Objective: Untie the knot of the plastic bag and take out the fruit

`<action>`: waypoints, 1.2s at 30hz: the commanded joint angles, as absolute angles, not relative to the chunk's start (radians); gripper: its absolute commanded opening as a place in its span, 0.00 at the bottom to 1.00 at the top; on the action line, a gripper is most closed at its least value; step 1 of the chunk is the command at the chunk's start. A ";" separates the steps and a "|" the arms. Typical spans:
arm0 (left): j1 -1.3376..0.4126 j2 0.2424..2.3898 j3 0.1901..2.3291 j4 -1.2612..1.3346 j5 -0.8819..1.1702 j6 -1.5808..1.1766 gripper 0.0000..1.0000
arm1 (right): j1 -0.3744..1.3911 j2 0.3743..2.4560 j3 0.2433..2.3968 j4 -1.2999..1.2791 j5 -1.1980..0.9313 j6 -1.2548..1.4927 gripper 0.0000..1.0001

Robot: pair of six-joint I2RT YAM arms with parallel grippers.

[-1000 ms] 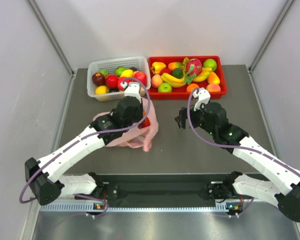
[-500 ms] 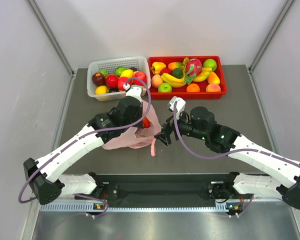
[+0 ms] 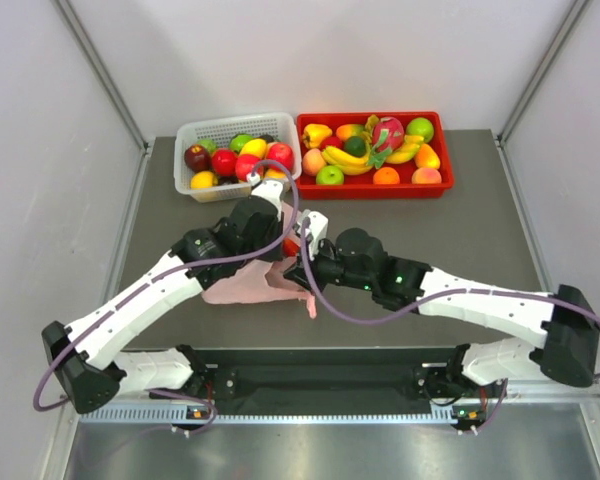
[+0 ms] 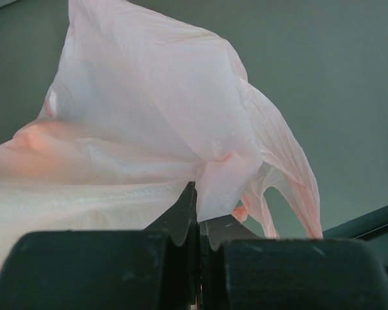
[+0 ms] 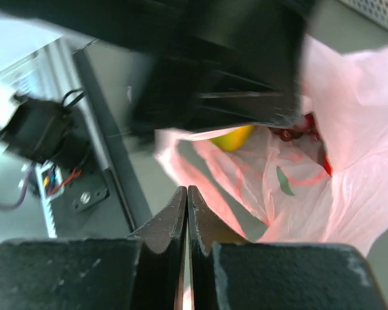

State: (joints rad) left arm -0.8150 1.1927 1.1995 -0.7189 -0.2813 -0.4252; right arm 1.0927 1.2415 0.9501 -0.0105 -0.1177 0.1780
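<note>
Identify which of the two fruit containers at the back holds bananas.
The red tray, on the right: yellow bananas lie in it. The white mesh basket shows none.

Most fruit (image 5: 236, 137) hidden inside plastic bag (image 5: 349, 161); only a yellow-green piece and dark red bits show. No view resolves the knot. Blurred dark mass (image 5: 213, 64) tops right wrist view. Left wrist view crops bag's left.

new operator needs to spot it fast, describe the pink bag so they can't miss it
On the dark grey table, look nearer the arms than the white mesh basket and the red plastic tray at the far edge. There, between the two wrists, lies the thin translucent pink plastic bag. It is the only soft, crinkled thing, with fruit showing inside it.
</note>
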 commanded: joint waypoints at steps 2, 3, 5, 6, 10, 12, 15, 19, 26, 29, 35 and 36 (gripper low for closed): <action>-0.810 1.109 1.183 -0.701 -0.313 -0.454 0.00 | 1.104 1.322 0.947 0.158 0.071 0.310 0.00; -0.811 1.097 1.180 -0.698 -0.314 -0.462 0.00 | 1.104 1.334 0.937 0.173 0.110 0.330 0.00; -0.810 1.060 1.167 -0.668 -0.298 -0.465 0.00 | 1.103 1.374 0.922 0.205 0.205 0.386 0.00; -0.810 1.049 1.163 -0.661 -0.290 -0.468 0.00 | 1.100 1.391 0.916 0.216 0.222 0.397 0.00; -0.810 1.017 1.135 -0.624 -0.240 -0.474 0.00 | 1.085 1.533 0.939 0.262 0.230 0.448 0.07; -0.810 1.019 1.118 -0.615 -0.224 -0.476 0.00 | 1.077 1.598 0.957 0.291 0.235 0.460 0.09; -0.810 1.019 1.094 -0.614 -0.203 -0.476 0.00 | 1.055 1.653 0.983 0.255 0.331 0.506 0.00; -0.810 0.996 1.049 -0.606 -0.187 -0.469 0.00 | 0.987 1.651 0.971 0.178 0.475 0.580 0.00; -0.810 0.980 0.959 -0.557 -0.120 -0.462 0.00 | 0.841 1.612 0.916 0.078 0.517 0.580 0.06; -0.811 0.977 0.916 -0.502 -0.074 -0.466 0.00 | 0.778 1.582 0.875 0.075 0.522 0.581 0.07; -0.811 0.969 0.859 -0.402 -0.041 -0.476 0.00 | 0.680 1.485 0.793 0.052 0.568 0.569 0.06; -0.811 0.971 0.853 -0.387 -0.041 -0.480 0.00 | 0.654 1.450 0.781 0.046 0.572 0.568 0.06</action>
